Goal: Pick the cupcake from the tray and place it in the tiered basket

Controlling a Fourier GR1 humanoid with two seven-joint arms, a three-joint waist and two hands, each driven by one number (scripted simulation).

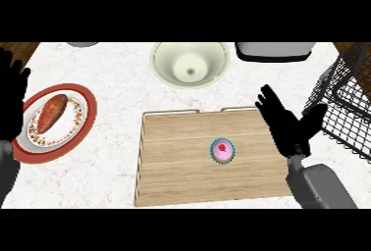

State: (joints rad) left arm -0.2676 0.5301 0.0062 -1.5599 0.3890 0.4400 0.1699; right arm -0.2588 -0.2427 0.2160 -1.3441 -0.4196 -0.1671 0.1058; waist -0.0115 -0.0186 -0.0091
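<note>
1. The surface is a white, faintly speckled stone counter (109, 171); brown wood shows at the far left and far right corners.
2. Nearest lies one wooden tray (181, 171), pale, with a thin raised rim and one notch on its far side.
3. One cupcake (223, 150) sits on the tray, right of its middle: pink icing, a red dot on top, a teal wrapper. Nothing touches it.
4. The right hand (290, 128) hangs over the tray's right edge, just beside the cupcake, fingers straight and spread, holding nothing.
5. The left hand (10, 98) shows at the left edge, fingers up and relaxed, unclenched, partly over the plate's left rim.
6. One plate (81, 128), white with a red rim, lies left of the tray and carries one brown sweet potato (52, 112).
7. One black wire tiered basket (348, 108) stands at the right edge.
8. Farther off sits one pale round bowl (190, 63).
9. At the far edge are two grey objects, cut off: one (275, 50) right, one (83, 44) left.
</note>
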